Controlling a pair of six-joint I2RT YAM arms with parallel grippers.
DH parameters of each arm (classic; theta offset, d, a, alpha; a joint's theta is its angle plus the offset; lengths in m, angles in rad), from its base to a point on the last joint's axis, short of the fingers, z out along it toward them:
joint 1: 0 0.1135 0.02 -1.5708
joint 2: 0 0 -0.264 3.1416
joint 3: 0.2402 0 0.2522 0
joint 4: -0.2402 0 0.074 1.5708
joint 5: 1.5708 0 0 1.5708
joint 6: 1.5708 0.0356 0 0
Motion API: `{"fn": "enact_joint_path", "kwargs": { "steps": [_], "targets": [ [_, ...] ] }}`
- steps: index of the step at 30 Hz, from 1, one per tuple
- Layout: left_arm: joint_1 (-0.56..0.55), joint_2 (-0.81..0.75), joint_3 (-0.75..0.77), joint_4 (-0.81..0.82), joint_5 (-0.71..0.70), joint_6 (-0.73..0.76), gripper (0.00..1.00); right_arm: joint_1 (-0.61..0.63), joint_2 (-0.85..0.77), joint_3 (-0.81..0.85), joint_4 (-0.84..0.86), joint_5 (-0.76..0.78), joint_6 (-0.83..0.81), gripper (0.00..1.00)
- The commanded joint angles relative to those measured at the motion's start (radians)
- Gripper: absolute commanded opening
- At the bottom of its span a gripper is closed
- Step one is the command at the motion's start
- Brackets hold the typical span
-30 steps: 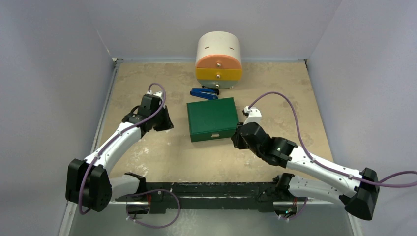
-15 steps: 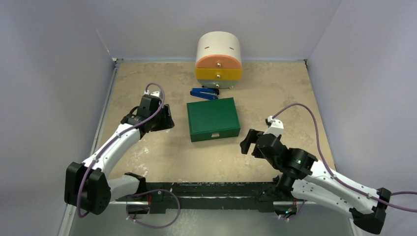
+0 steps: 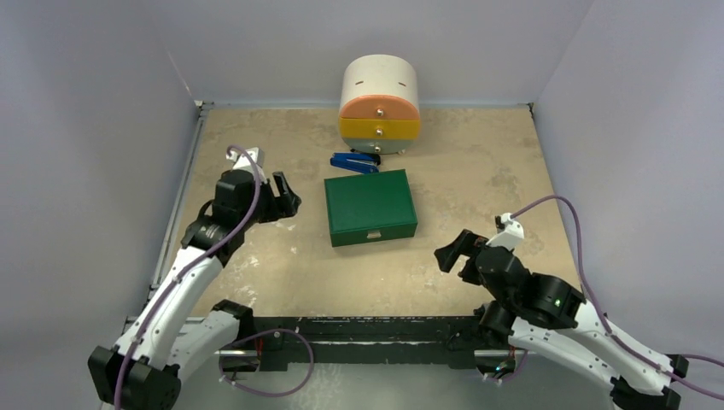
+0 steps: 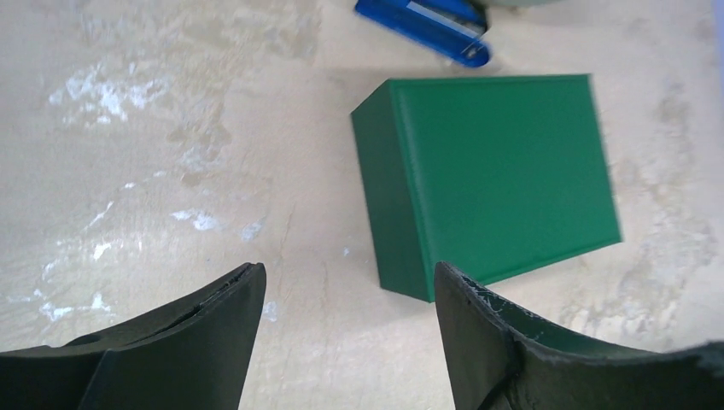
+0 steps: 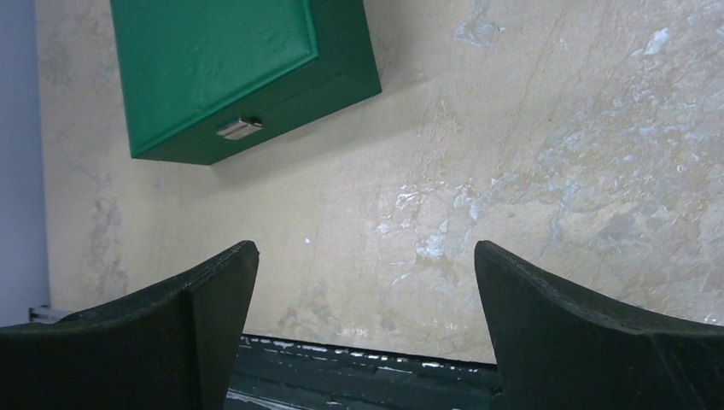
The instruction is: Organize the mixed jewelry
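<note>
We could find none of the mixed jewelry in any view. The green box [image 3: 370, 205] sat in the middle of the table [image 3: 478, 171] with its lid down, and whether the pieces lay inside it or in the round drawer unit [image 3: 379, 102] behind it we could not tell. The left gripper [image 3: 286, 195] hovered just left of the box with its jaws apart and nothing between them. The right gripper [image 3: 454, 256] hung near the front right corner, jaws wide apart and also empty.

We judged that the step in hand turned on that lid, and that if the box was to be opened, the small metal latch [image 5: 239, 128] on its near face was the place to start. To do it well, we would steady the box's left side with the left arm. The right fingertip should come low under the lid edge at the latch and lift slowly, so the box would not slide back into the blue stapler [image 3: 354, 162].
</note>
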Motion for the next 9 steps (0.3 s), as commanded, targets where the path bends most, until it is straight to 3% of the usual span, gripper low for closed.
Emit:
{"fn": "enact_joint_path", "kwargs": {
  "steps": [1,6,9],
  "targets": [
    [-0.006,-0.098,-0.007,0.092,0.048,-0.003,0.72,0.003,-0.059,0.013,-0.018,0.053,0.028,0.99],
    [-0.006,-0.139,-0.014,0.106,0.065,-0.004,0.72,0.003,-0.111,-0.017,0.073,0.039,-0.080,0.99],
    [-0.006,-0.139,-0.011,0.102,0.063,-0.004,0.72,0.003,-0.109,-0.009,0.045,0.071,-0.053,0.99]
  ]
}}
